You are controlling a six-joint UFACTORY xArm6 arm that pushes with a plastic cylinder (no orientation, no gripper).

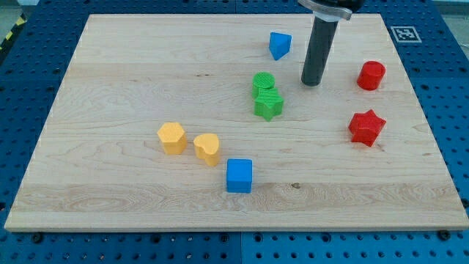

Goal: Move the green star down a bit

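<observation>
My tip (311, 82) rests on bench (110, 88), at 2 o'clock from green star (268, 105), apart from it. Green cylinder (263, 83) touches the star at 12 o'clock. No claw fitted, only a rod; nothing held.

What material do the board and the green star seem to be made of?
The board looks like pale unvarnished wood: grain lines run along it and it shows little shine. The green star appears to be moulded plastic, perhaps painted wood: uniform bright colour, matte surface, no grain. My tip stands to the star's upper right, apart from it.
</observation>
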